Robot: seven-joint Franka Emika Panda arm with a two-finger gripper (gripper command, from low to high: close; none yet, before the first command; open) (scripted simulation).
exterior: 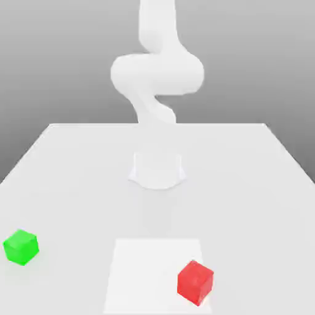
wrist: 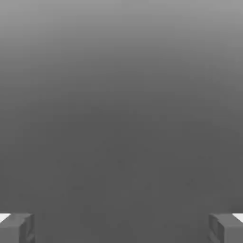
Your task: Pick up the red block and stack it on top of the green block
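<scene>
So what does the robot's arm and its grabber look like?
The arm is plain white and smooth, with fat rounded joints like bent tubes, rising from a white base. No cables, stickers or writing can be made out on it. The gripper has two blocky dark grey fingers, each with a bright white patch beside it.
</scene>
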